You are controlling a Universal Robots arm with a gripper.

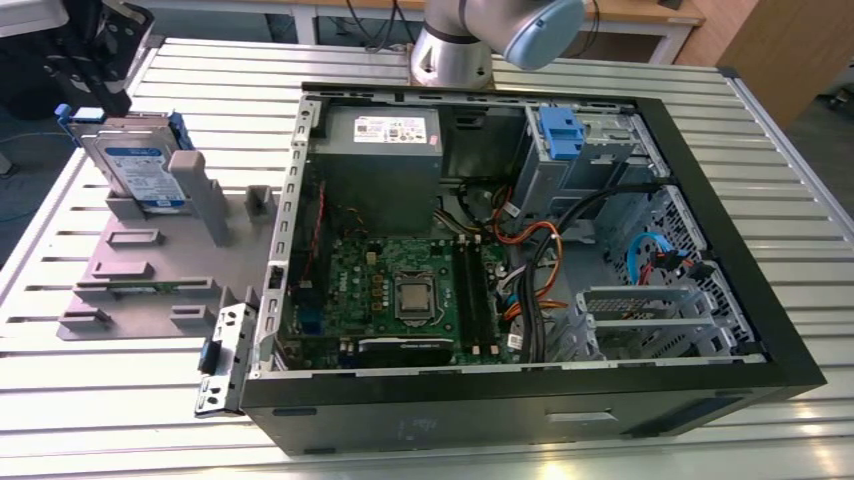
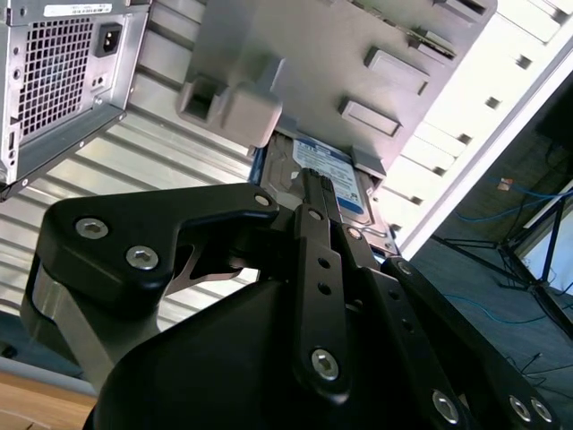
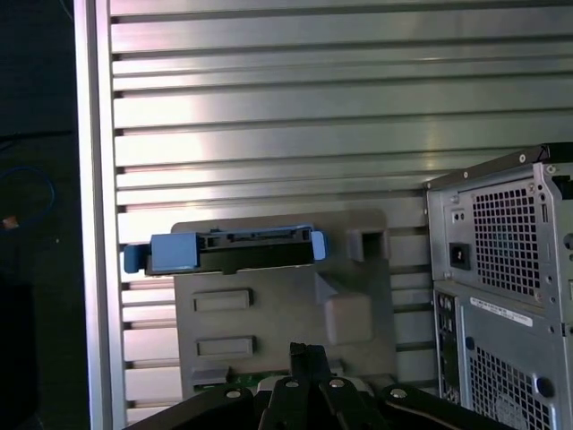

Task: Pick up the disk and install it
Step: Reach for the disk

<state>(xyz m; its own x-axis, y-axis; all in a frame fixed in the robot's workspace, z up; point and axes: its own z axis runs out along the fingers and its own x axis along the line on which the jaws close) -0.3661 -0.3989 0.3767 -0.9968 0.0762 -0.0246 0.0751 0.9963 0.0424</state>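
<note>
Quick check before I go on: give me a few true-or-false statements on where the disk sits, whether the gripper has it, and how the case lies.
1. The disk stands on edge in the grey fixture, outside the computer case. True.
2. The disk is seated in the case's drive bay. False: it sits in the fixture beside the case.
3. The case lies with its side open and the motherboard showing. True.
4. The gripper has lifted the disk clear of the fixture. False: in the first wrist view the gripper is apart from the disk, which rests in the fixture.
5. The fixture lies to the exterior view's right of the case. False: it lies to the exterior view's left.
</note>
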